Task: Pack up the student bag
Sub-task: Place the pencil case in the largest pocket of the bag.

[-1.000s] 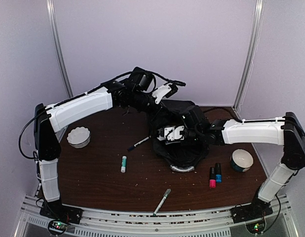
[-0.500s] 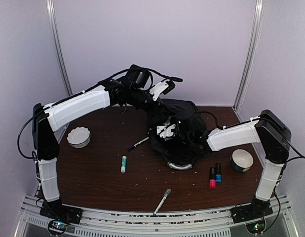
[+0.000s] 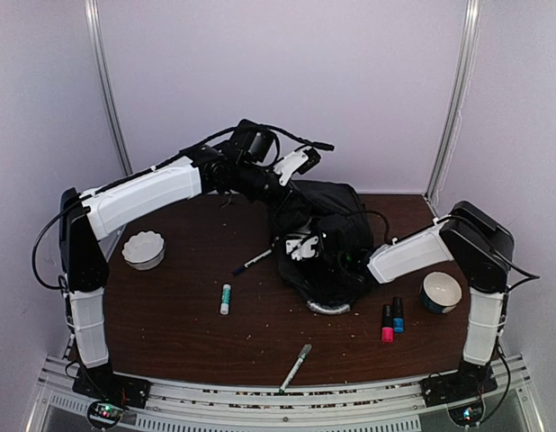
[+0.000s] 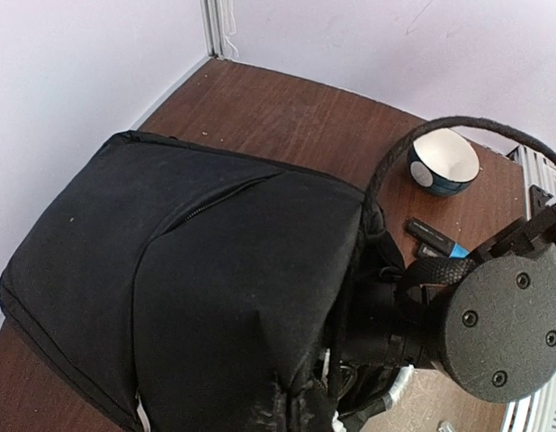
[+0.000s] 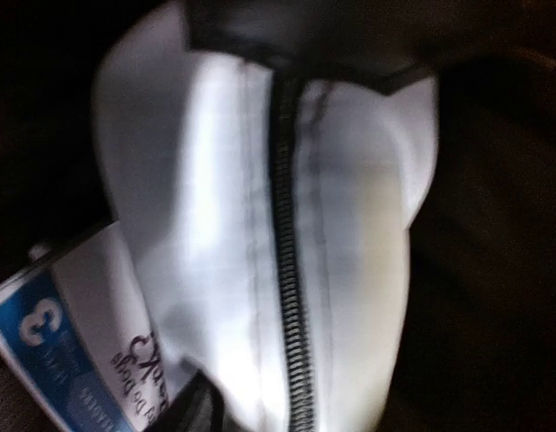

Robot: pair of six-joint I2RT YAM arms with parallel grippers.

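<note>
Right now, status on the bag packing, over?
Left fingers shut on student bag, top held up. Right fingers hidden inside it, state unclear. Marker, glue stick lie outside.

The left arm (image 3: 143, 193) and the right arm (image 3: 408, 256) both wear white shells on their long links, with black joints between. Thin black wires loop along them. A braided black cable (image 4: 458, 126) arcs above a round black joint cap (image 4: 503, 324) set with four screws. Small green and red lights glow at the bases (image 3: 107, 391).
</note>
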